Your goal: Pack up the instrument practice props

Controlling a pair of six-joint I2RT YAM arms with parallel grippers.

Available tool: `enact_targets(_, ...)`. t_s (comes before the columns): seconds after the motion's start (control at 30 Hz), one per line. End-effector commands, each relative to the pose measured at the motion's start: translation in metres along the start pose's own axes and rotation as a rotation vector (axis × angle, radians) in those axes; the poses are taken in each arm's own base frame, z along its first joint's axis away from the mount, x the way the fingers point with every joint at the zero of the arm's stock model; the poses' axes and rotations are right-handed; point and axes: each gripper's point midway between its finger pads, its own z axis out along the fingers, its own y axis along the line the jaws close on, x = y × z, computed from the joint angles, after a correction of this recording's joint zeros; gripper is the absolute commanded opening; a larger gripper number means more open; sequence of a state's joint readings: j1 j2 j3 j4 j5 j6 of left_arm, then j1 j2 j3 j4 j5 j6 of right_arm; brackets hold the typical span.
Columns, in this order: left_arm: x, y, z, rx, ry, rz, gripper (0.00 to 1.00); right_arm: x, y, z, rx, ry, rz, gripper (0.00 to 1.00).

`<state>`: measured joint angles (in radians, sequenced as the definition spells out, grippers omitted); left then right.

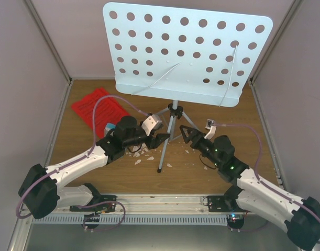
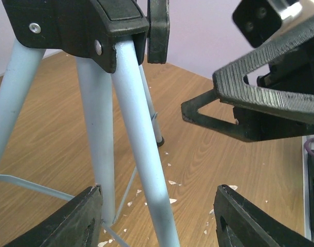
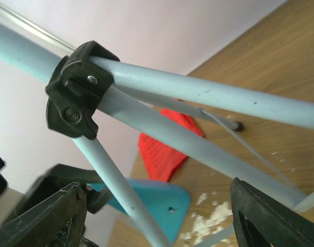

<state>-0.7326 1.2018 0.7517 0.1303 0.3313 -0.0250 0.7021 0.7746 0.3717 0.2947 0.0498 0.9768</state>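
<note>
Now, the stand (image 1: 201, 91) is upright at mid-table, its long axis vertical, and it sits squarely between your two grippers. Your left gripper (image 1: 161, 140) is at its left, high on the near leg (image 1: 164, 149). In the left wrist view that pale-blue leg runs up through the gap between the fingers (image 2: 69, 221), which are spread and not clamped on it. Your right gripper (image 1: 187, 134) sits just beside the black hub (image 1: 174, 111) on the right, at about the same height. Its jaws stand wide apart too, with the legs crossing over the gap and nothing held.

So both arms are close, the left nearer the leg, the right nearer the hub. I judge that any fold or lift turns on that hub, where the legs meet. The stand looks thin-tubed and top-heavy under its broad hole-punched plate (image 1: 157, 43), so it could tip if you push from one side.

The red pages (image 1: 99, 110) lie flat at the back left. The box (image 1: 110, 127) is just beside your left arm, partly hidden. White scraps (image 1: 144, 154) litter the table (image 1: 222, 185) near the leg's foot.
</note>
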Motion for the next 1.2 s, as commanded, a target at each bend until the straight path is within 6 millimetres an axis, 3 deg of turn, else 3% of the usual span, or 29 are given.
enact_targets(0.0, -0.021, -0.004, -0.003, -0.003, -0.057, 0.041, 0.60, -0.013, 0.033, 0.007, -0.138, 0.026, 0.291, 0.76)
enact_targets(0.13, -0.021, -0.004, -0.003, -0.006, -0.056, 0.042, 0.60, -0.019, 0.039, 0.018, -0.140, 0.036, 0.270, 0.68)
enact_targets(0.4, -0.020, -0.005, -0.001, -0.002, -0.048, 0.041, 0.60, -0.044, 0.041, 0.027, -0.028, -0.022, 0.032, 0.56)
enact_targets(0.5, -0.020, -0.006, 0.000, -0.001, -0.047, 0.041, 0.60, -0.054, 0.040, 0.029, 0.018, -0.051, -0.070, 0.47)
enact_targets(0.6, -0.020, -0.006, 0.001, 0.002, -0.045, 0.041, 0.60, -0.056, 0.037, 0.034, 0.065, -0.035, -0.161, 0.35)
enact_targets(0.83, -0.018, -0.006, 0.002, 0.002, -0.040, 0.040, 0.60, -0.051, 0.037, 0.041, 0.077, 0.009, -0.298, 0.21)
enact_targets(1.17, -0.018, -0.008, 0.003, 0.009, -0.038, 0.040, 0.60, -0.043, 0.046, 0.038, 0.019, 0.035, -0.348, 0.31)
